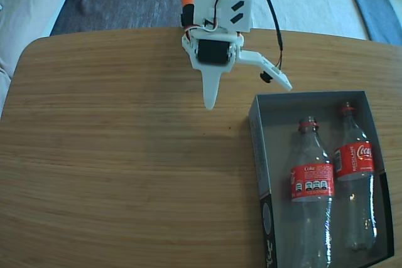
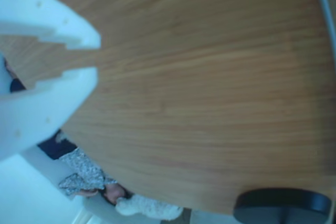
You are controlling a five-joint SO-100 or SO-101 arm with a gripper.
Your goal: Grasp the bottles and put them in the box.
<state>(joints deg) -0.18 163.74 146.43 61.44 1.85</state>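
Jaws [image 1: 248, 96] shut and empty above the table [image 1: 125, 155]; both bottles [image 1: 312, 183] lie in the box [image 1: 256, 149].

Gripper [image 1: 248, 97] empty, jaws shut, fingers pointing down in fixed view.

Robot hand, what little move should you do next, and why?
Probably just pull back and rest. Both bottles, one on the left and one on the right in the fixed view, already lie side by side inside the box. The gripper is shut, holds nothing, and hangs over bare table. I see no other bottle left to pick up.
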